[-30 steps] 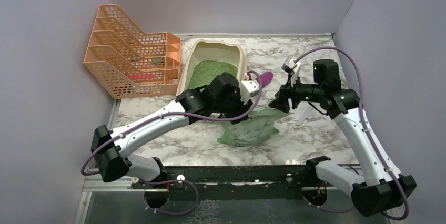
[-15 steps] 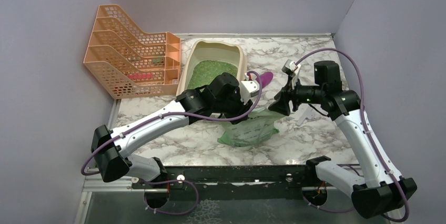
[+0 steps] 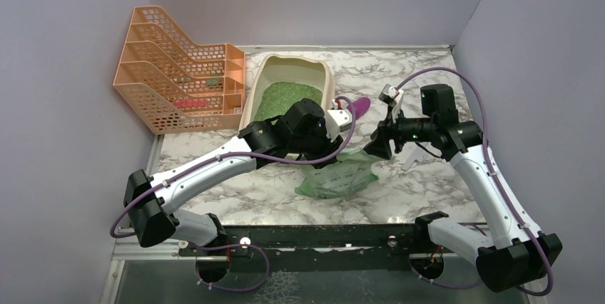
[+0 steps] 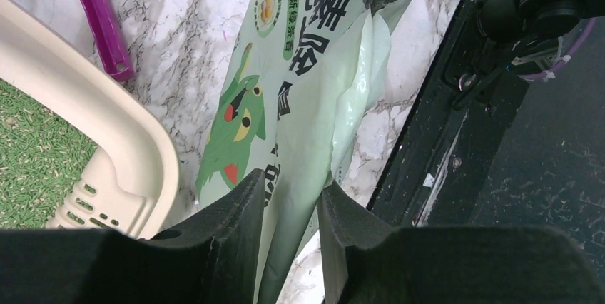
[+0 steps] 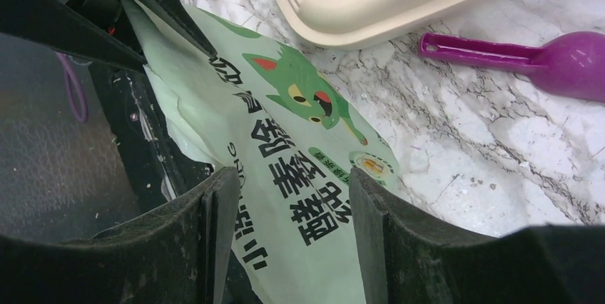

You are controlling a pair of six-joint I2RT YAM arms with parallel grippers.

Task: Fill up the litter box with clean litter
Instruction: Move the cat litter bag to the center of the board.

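Small update: over the last second my right gripper [image 5: 291, 175] has been letting its jaws drift a bit wider, and the right wrist has slid slightly in toward the middle of the table [image 3: 428, 68]. Right now those jaws are well apart and straddle the printed face of the litter bag [image 3: 339, 175]. The plastic runs flat between the fingers and out past them, so as far as I can see I'm not clamping anything on that side. My left gripper [image 4: 291, 188] hasn't budged. It's nearly closed and has a fold of the bag's other end pinched between its pads, just beside the slotted lip of the litter box [image 3: 291, 59]. The bag itself sags down onto the marble between my two arms and looks pretty flat and limp. The box sits at the back of the table with a layer of clean litter [image 3: 282, 97] already spread across its floor, and the magenta scoop [image 3: 359, 106] is lying just to its right. My read is that the pour is basically done and I'm releasing the bag. Either that or I'm setting up for a fresh grip to shake out whatever's left.
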